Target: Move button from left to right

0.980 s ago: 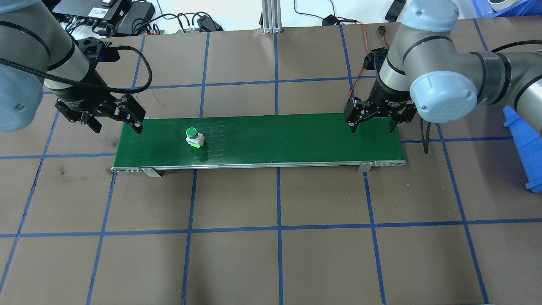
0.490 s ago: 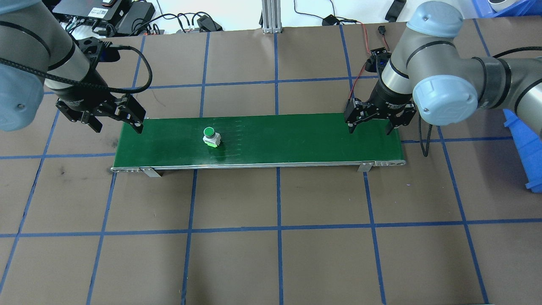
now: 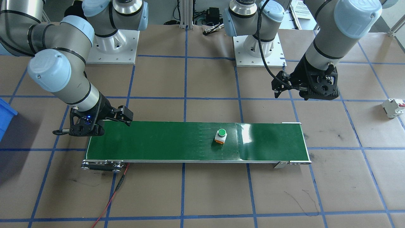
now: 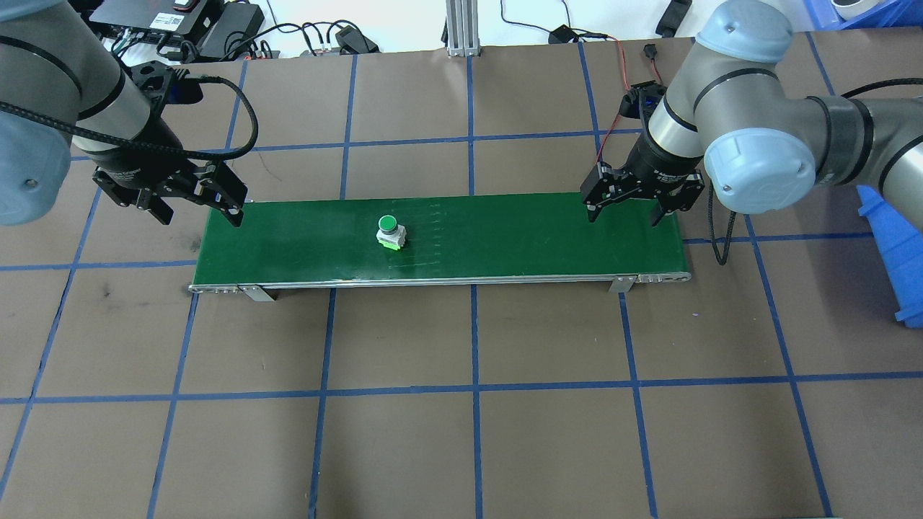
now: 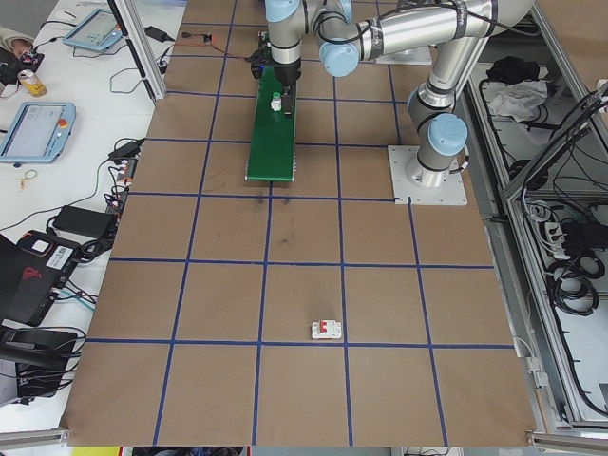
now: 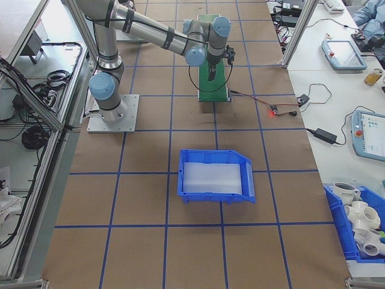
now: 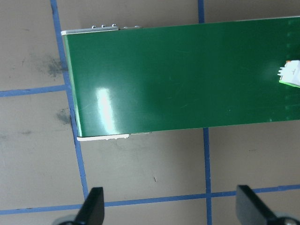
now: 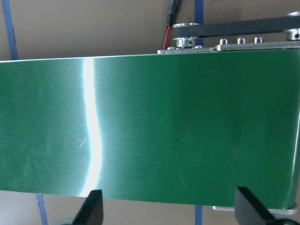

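The button (image 4: 390, 232), with a round green cap on a white body, stands upright on the green conveyor belt (image 4: 505, 241), left of the belt's middle. In the front-facing view the button (image 3: 221, 136) shows an orange base. My left gripper (image 4: 200, 213) hangs open over the belt's left end, well apart from the button, whose body (image 7: 290, 74) shows at the right edge of the left wrist view. My right gripper (image 4: 624, 216) is open above the belt's right end with nothing between its fingers. The right wrist view shows only bare belt (image 8: 187, 126).
A white circuit breaker (image 3: 393, 108) with a red mark lies on the brown table beyond the belt's left end. A blue bin (image 6: 215, 174) sits on the right side. A red wire (image 3: 117, 186) runs from the belt's motor end. Cables lie along the far edge.
The button has travelled rightward along the belt, from near the left end toward the middle. The right gripper shifted slightly; the left gripper stayed put.
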{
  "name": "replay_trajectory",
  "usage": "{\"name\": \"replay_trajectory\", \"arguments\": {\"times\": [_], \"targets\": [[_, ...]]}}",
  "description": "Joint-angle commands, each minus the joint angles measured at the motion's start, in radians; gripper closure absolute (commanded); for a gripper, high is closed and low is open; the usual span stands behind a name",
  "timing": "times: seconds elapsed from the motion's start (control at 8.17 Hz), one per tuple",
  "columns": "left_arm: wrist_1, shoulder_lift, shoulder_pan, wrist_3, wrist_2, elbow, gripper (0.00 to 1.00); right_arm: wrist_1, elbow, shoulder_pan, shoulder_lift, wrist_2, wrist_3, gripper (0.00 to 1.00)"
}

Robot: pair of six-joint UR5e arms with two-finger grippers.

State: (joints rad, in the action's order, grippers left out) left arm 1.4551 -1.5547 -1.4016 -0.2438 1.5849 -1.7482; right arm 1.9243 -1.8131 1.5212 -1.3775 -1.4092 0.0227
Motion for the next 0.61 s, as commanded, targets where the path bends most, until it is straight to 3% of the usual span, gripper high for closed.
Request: {"name": "replay_trajectory", "arguments": {"times": [0.0,0.49], "targets": [[-0.012,0.008,0.0,0.0,0.0,-0.002,0.0,0.009,-0.002,0.004,-0.003,0.013,-0.062,0.02],[-0.008,0.047,0.001,0.0,0.001,-0.005,0.0,0.01,0.0,0.011,-0.003,0.015,-0.081,0.0]]}}
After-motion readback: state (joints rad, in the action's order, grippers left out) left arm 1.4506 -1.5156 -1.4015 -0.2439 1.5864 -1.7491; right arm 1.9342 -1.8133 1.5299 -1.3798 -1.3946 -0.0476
